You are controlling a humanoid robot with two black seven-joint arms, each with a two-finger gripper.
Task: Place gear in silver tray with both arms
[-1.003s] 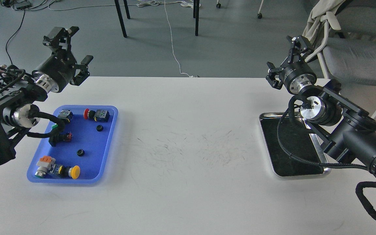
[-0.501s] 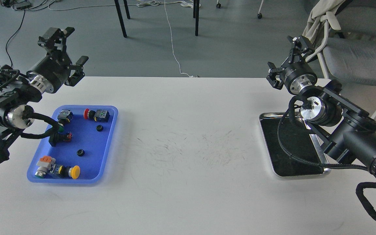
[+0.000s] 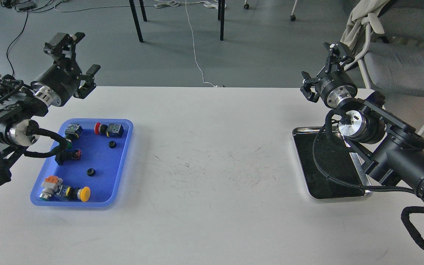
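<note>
Two small black gears (image 3: 112, 144) (image 3: 91, 172) lie in the blue plastic tray (image 3: 101, 158) at the left of the white table. The silver tray (image 3: 339, 198), shiny-rimmed with a dark bottom, lies at the right with nothing in it; my right arm covers part of it. My left gripper (image 3: 77, 59) is open and empty, raised above the table's far left edge, beyond the blue tray. My right gripper (image 3: 321, 69) is open and empty, raised above the far right of the table, beyond the silver tray.
The blue tray also holds several push-button switches with red, green, yellow and orange parts (image 3: 84, 194). A grey chair (image 3: 399, 62) with a cloth over it stands at the far right. Table legs and cables lie on the floor beyond the table.
My left gripper has drawn back a little to the left and stays open. My right arm has hardly moved. The gears and trays have not moved.
</note>
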